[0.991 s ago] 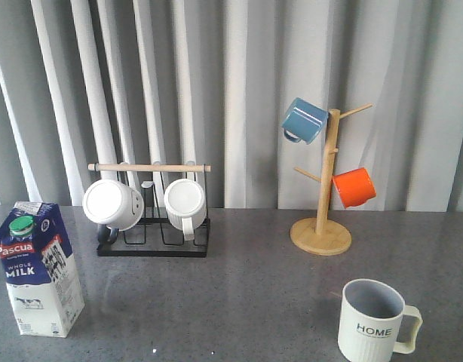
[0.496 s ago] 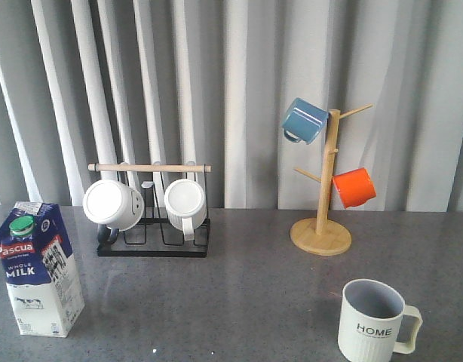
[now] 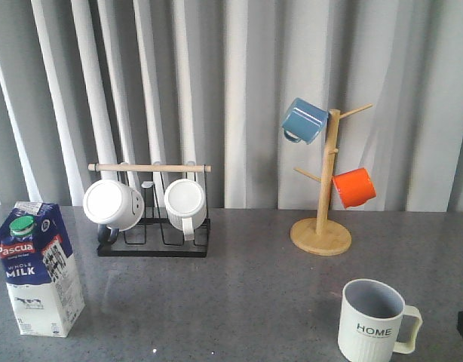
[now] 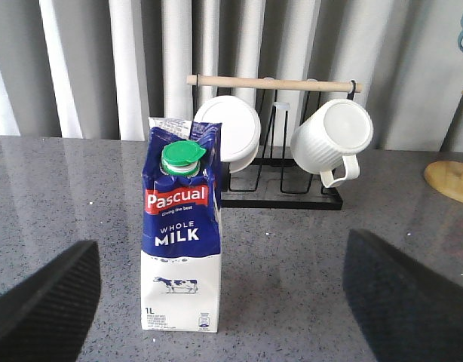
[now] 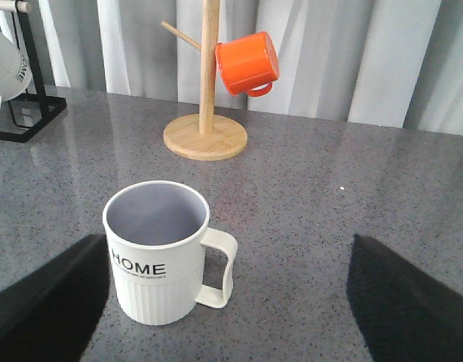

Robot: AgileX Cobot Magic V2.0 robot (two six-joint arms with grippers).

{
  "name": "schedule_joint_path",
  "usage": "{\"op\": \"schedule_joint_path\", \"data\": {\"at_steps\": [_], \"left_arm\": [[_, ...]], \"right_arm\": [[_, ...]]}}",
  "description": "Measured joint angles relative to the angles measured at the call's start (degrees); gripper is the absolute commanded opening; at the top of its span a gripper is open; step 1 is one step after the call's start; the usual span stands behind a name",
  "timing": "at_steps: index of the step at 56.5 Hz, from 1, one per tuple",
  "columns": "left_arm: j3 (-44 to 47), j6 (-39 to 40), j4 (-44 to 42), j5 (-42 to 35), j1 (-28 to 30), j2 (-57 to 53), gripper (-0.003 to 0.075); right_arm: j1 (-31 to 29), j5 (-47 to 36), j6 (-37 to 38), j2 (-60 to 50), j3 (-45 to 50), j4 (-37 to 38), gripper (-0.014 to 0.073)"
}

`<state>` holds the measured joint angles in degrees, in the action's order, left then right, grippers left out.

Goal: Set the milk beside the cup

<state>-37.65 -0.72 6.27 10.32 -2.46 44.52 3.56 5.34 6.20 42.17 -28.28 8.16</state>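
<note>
The milk stands upright at the table's front left, a blue and white carton with a green cap. The cup, cream-white and smooth with "HOME" lettering, stands at the front right with its handle to the right. In the left wrist view the milk stands ahead of my left gripper, which is open and empty, nearer its left finger. In the right wrist view the cup stands ahead of my open, empty right gripper, close to its left finger. Neither gripper touches anything.
A black wire rack with a wooden bar holds two white mugs at the back left. A wooden mug tree at the back right carries a blue mug and an orange mug. Grey curtains hang behind the table.
A dark part of the right arm has come into the front view at the lower right edge. The milk and the cup have not moved.
</note>
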Motion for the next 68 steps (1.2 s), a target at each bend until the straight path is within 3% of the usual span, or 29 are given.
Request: {"op": "schedule_joint_path", "data": {"at_steps": [26, 40, 48, 68], "left_arm": [[0.00, 0.00, 0.10, 0.00, 0.00, 0.00, 0.0516], [0.00, 0.00, 0.10, 0.00, 0.00, 0.00, 0.0499], [0.00, 0.00, 0.10, 0.00, 0.00, 0.00, 0.0499], [0.00, 0.00, 0.10, 0.00, 0.00, 0.00, 0.0499]], "right_arm": [[-0.02, -6.85, 0.19, 1.75, 0.93, -1.11, 0.0561], [-0.02, -28.77, -0.34, 13.13, 10.94, -1.46, 0.0561], [-0.02, -42.78, -4.39, 19.77, 15.09, -4.99, 0.0561], [-0.02, -53.68, -10.71, 35.97, 15.68, -10.83, 0.0561]]}}
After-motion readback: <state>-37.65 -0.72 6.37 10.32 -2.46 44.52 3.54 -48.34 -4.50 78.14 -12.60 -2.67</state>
